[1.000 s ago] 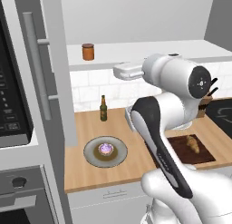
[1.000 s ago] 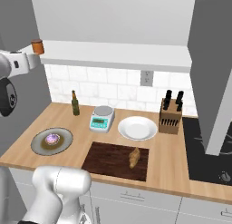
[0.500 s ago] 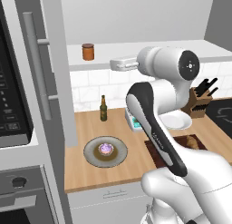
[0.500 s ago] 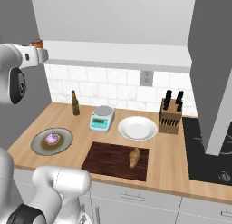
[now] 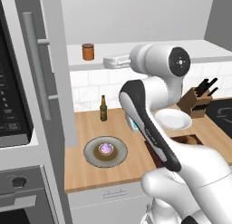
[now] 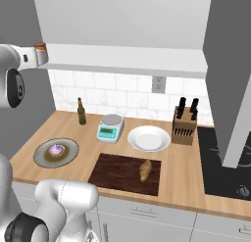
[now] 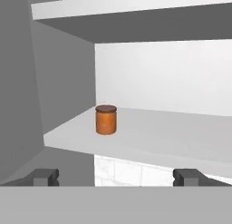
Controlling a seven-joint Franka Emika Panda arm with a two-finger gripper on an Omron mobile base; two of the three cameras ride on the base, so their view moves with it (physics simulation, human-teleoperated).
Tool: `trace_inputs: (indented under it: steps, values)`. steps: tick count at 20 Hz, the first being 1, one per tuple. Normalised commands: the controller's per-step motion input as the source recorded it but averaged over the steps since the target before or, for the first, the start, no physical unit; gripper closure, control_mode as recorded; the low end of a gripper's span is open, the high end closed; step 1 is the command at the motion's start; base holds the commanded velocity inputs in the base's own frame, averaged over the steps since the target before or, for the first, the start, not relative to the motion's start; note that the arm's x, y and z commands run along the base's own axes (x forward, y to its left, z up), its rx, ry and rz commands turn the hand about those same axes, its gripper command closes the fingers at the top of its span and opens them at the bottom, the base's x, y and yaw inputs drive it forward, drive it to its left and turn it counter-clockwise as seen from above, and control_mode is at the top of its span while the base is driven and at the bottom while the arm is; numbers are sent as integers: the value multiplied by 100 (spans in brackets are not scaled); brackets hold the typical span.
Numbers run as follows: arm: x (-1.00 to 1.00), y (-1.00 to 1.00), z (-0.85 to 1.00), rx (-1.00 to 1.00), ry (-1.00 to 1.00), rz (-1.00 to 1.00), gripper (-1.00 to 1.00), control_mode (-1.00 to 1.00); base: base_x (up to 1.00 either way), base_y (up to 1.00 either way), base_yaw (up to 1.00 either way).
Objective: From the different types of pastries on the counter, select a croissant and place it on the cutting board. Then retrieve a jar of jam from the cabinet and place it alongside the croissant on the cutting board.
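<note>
The jar of jam (image 7: 106, 120), orange-brown with a dark lid, stands upright on the white shelf of the open cabinet (image 5: 38, 78). My gripper (image 7: 117, 177) is open wide and level with the shelf, aimed at the jar with a gap still between them. From the left base view the gripper (image 5: 108, 62) hangs just right of and slightly below the jar (image 5: 88, 51). The croissant (image 6: 145, 169) lies on the right part of the dark cutting board (image 6: 115, 171). A round pink-topped pastry (image 6: 56, 150) sits on a grey plate on the counter (image 6: 184, 184).
A slim dark bottle (image 6: 81, 111), a kitchen scale (image 6: 110, 127), an empty white plate (image 6: 148, 138) and a knife block (image 6: 184, 123) line the back of the counter. A black cooktop (image 6: 223, 162) lies at the right. The open cabinet door stands left of the shelf.
The arm has swung left along the shelf, bringing the open gripper closer to the jar. The jar, croissant and other things have not moved.
</note>
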Motion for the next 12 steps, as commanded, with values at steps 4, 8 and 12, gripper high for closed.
trace_inputs:
  steps: [4, 8, 12]
  values:
    - [30, 0, -1, 1, 0, 0, -100, -100, 0, 0, 0]
    - [25, 13, -6, 1, 0, 0, -100, -100, 0, 0, 0]
    - [21, 19, -11, 0, 0, 0, -100, -100, 0, 0, 0]
